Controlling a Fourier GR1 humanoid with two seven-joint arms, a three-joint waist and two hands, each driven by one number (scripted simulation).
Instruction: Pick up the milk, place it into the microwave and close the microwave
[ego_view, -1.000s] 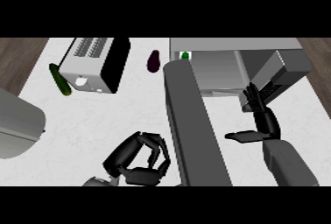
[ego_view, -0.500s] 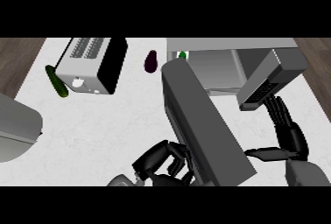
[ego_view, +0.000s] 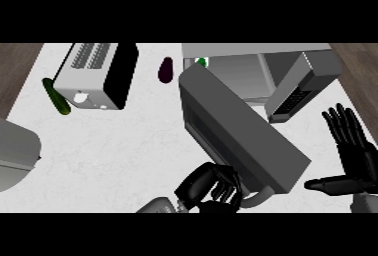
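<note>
**Fingers (ego_view: 225, 180) of left hand (ego_view: 201, 192) curl by door (ego_view: 236, 130); right hand (ego_view: 354, 160) spread, empty**

At 1 o'clock sits the microwave (ego_view: 255, 50). Its door slants toward 5 o'clock, swung further round toward shut than a second ago. At 6 o'clock, the left hand has followed it in and lies by the outer face near the free end, its curled fingers gripping nothing I can make out. At 4 o'clock, the right hand has drawn back from the cavity, fingers straight, thumb out. A small green-and-white bit, likely the milk (ego_view: 201, 62), shows at 12 o'clock by the hinge; whether it stands inside I cannot tell. If it does, only the closing push is left.
</note>
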